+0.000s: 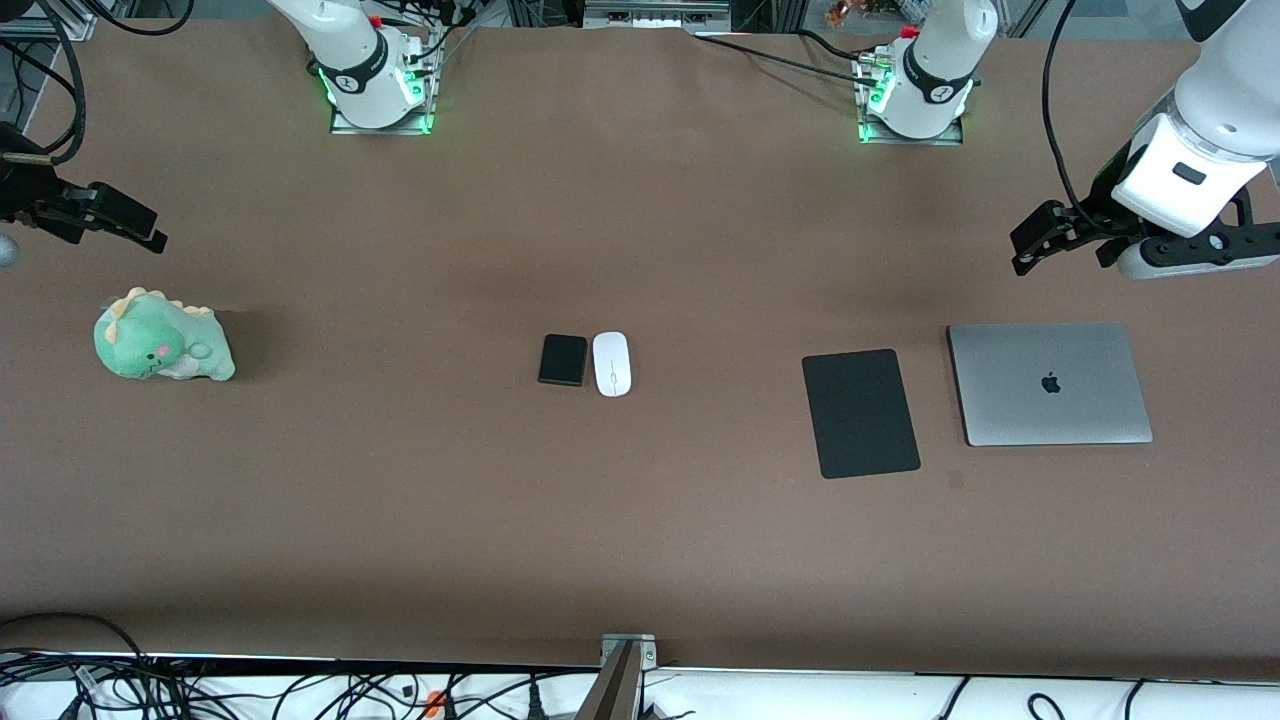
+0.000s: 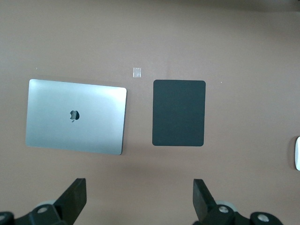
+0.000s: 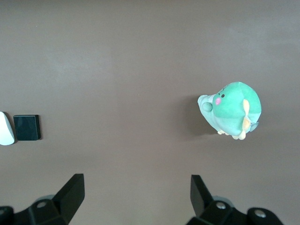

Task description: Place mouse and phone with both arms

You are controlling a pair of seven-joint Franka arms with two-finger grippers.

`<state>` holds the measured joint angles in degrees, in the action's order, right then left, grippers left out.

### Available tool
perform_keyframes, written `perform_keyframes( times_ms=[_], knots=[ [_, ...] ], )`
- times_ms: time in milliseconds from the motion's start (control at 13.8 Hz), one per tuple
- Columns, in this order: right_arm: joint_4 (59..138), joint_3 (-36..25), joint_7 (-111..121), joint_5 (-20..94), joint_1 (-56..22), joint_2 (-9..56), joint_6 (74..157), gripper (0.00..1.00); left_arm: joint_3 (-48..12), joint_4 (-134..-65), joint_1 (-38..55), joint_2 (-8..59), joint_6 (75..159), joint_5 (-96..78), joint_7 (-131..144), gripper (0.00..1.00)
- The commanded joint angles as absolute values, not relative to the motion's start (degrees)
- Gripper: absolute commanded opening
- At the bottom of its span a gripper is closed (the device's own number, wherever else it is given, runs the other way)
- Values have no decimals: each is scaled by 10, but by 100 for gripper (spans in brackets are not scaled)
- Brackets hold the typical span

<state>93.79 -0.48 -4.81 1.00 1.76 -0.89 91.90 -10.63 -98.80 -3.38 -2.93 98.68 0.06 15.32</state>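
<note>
The white oval mouse (image 1: 611, 364) and the small black phone (image 1: 563, 360) lie side by side, flat on the brown table's middle, the phone toward the right arm's end. The right wrist view shows the phone (image 3: 26, 127) and part of the mouse (image 3: 5, 129); the left wrist view catches only the mouse's edge (image 2: 297, 153). My left gripper (image 1: 1035, 240) hangs open and empty in the air near the laptop, and its open jaws (image 2: 139, 197) frame bare table. My right gripper (image 1: 125, 220) hovers open and empty above the table near the plush toy (image 3: 137, 194).
A flat black mat (image 1: 860, 413) and a closed silver laptop (image 1: 1050, 383) lie toward the left arm's end. A green plush dinosaur (image 1: 160, 337) sits toward the right arm's end. A small pale scrap (image 2: 137, 72) lies by the mat.
</note>
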Motion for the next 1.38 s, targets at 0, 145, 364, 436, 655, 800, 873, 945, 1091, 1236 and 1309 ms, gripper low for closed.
perform_keyframes(
  times_ms=[0,145,364,436,655,800,873,945,1091,1236,1309],
  knots=[
    [938,5,-57,11,27,-11,917,100,-110,-969,-38,-20,978,1,156,100],
    [938,5,-57,11,27,-11,917,100,-110,-969,-38,-20,978,1,156,100],
    [938,5,-57,11,27,-11,916,100,-110,-969,-38,-20,978,1,156,100],
    [938,5,-57,11,27,-11,915,100,-110,-969,-38,-20,978,1,156,100],
    [938,5,-57,11,27,-11,916,100,-110,-969,-38,-20,978,1,156,100],
    [938,6,-57,11,26,-11,916,100,-110,-969,-38,-20,978,1,156,100],
    [938,6,-57,11,27,-11,916,100,-112,-969,-38,-20,978,1,156,100],
    [938,6,-56,11,26,-11,914,100,-116,-969,-33,-20,978,4,156,100],
    [939,7,-56,11,26,-9,912,100,-133,-966,-30,-21,975,4,156,100],
    [939,7,-53,11,26,-4,912,100,-142,-957,-26,-2,976,3,150,100],
    [939,7,-52,11,26,-1,912,100,-151,-948,-27,11,969,9,152,100]
  ],
)
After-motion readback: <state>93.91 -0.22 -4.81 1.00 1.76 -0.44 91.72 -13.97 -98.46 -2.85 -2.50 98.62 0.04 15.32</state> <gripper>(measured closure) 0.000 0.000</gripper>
